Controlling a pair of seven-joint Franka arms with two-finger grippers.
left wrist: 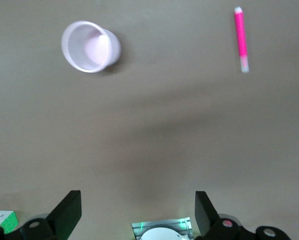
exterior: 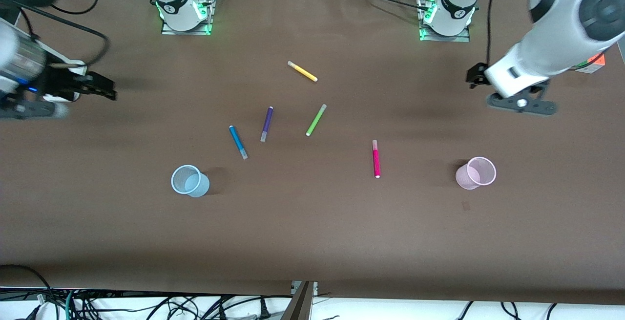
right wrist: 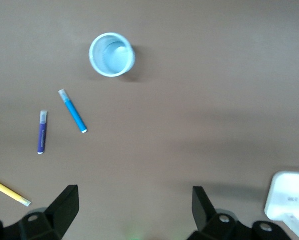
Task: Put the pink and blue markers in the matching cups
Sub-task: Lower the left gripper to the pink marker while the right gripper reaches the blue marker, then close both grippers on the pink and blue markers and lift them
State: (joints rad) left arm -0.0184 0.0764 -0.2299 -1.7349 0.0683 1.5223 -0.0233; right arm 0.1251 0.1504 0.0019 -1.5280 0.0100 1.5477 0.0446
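Nothing is done yet: both cups stand empty and upright. Nearest the front camera are the blue cup [exterior: 189, 181] toward the right arm's end and the pink cup [exterior: 476, 172] toward the left arm's. Slightly farther lie the pink marker [exterior: 376, 159] and blue marker [exterior: 238, 141] (flat, untouched). Both grippers move aloft, the left gripper [left wrist: 138, 210] and right gripper [right wrist: 134, 207] spread apart, holding nothing.
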